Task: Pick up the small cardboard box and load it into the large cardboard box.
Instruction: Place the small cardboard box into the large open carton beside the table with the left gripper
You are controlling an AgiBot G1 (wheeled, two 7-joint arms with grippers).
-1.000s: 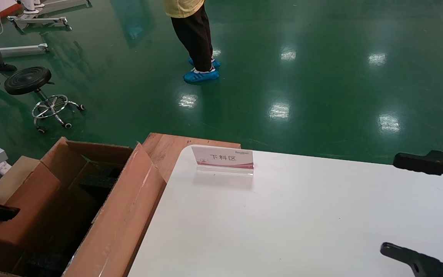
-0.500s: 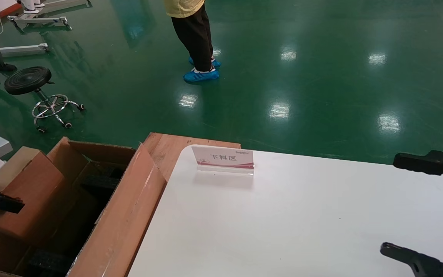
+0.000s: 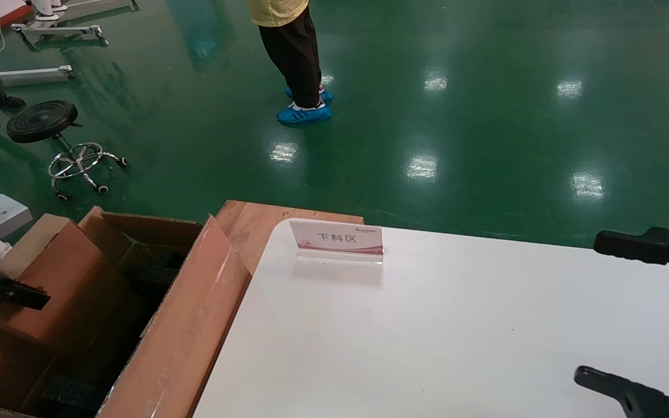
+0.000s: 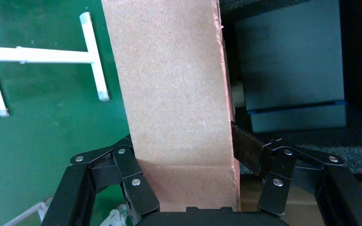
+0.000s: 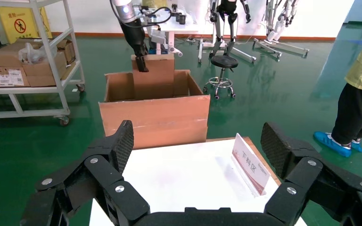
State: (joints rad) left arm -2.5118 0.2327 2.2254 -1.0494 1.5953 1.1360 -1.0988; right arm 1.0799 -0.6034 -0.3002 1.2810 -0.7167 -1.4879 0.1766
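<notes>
Left gripper point(image 4: 184, 160) clamps the small cardboard box point(image 3: 50, 278), long axis upright, partly inside the large cardboard box point(image 3: 189, 325) above black foam point(image 4: 290, 66). Right gripper point(image 5: 195, 146), fingers spread wide and empty, hangs over the white table point(image 3: 456, 337).

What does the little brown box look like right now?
The small cardboard box is plain reddish-brown cardboard with no print and a fold line near one end. The left tool is shut on its two sides, holding it upright. It sticks up out of the large cardboard box, above the black foam inside.
</notes>
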